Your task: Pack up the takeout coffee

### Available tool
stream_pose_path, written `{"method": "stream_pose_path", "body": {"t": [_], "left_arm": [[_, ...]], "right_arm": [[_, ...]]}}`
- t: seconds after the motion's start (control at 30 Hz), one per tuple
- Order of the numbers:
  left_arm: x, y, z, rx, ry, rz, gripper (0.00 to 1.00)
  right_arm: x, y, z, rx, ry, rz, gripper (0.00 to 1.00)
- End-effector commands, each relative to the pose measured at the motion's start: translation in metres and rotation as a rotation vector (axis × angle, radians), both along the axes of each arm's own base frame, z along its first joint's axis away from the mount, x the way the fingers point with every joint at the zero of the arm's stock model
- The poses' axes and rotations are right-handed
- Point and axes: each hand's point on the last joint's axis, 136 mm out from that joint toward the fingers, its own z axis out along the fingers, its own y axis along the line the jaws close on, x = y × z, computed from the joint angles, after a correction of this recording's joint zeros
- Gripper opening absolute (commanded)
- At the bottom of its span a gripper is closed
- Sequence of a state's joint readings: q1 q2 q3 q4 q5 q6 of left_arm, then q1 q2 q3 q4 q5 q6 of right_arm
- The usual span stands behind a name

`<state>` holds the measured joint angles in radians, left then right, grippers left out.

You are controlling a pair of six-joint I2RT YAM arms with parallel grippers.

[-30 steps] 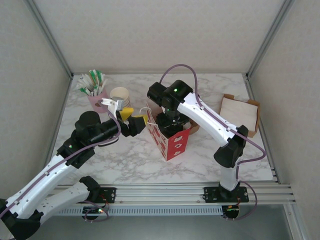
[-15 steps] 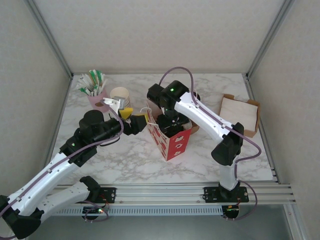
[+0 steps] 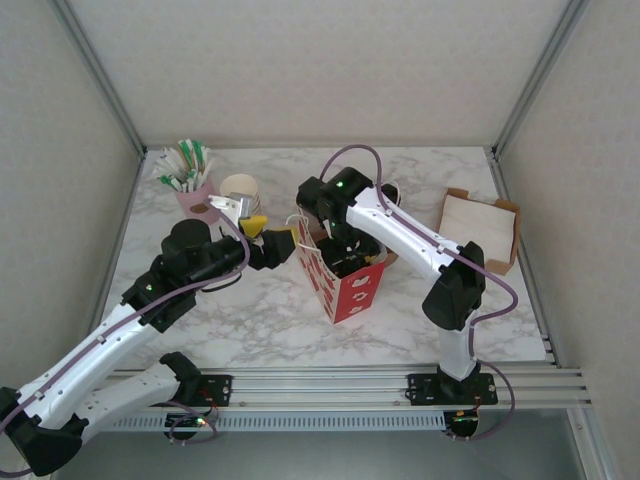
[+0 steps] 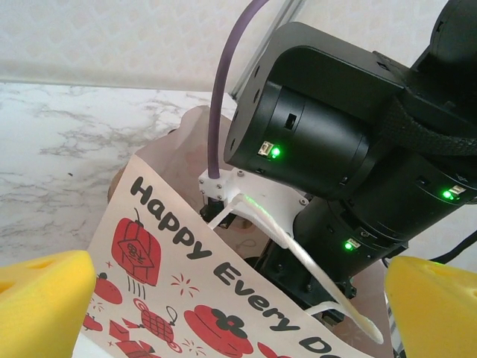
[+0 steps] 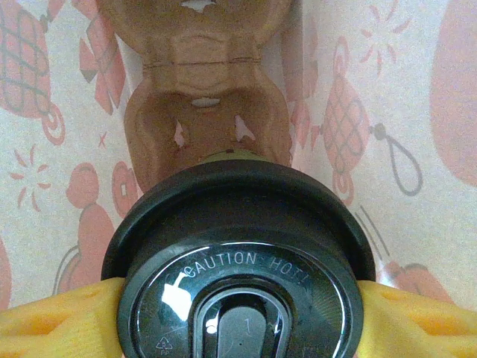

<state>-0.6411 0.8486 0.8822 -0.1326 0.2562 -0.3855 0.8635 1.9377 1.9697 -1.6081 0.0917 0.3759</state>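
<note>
The takeout coffee point(image 5: 238, 276) sits inside the red-printed paper bag point(image 3: 352, 292), upright with its black lid facing the wrist camera. It is above the brown moulded cup carrier point(image 5: 205, 127) at the bag's bottom. The right gripper point(image 5: 238, 317) reaches down into the bag and clamps the cup, its yellow fingers point(image 5: 56, 321) pressed in from both sides just under the lid rim. Just outside the bag, the left gripper point(image 4: 238, 302) is spread wide. The bag's wall and white handle point(image 4: 283, 231) lie between its pads; contact cannot be told.

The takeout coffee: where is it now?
Right wrist view: the takeout coffee is inside the paper bag, held by the right gripper above a brown tray.
</note>
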Motion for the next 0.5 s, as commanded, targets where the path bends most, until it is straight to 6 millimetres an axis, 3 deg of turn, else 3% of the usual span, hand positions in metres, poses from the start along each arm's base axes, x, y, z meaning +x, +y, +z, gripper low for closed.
{"method": "stream_pose_path", "body": {"t": [0.0, 0.47], "left_arm": [[0.0004, -0.0005, -0.0024, 0.007, 0.007, 0.01, 1.0], [0.0005, -0.0025, -0.0089, 0.012, 0.023, 0.009, 1.0]], "right_arm": [[-0.0105, -0.0121, 0.0009, -0.032, 0.052, 0.004, 0.74], [-0.008, -0.0124, 0.0038, -0.026, 0.036, 0.005, 0.74]]}}
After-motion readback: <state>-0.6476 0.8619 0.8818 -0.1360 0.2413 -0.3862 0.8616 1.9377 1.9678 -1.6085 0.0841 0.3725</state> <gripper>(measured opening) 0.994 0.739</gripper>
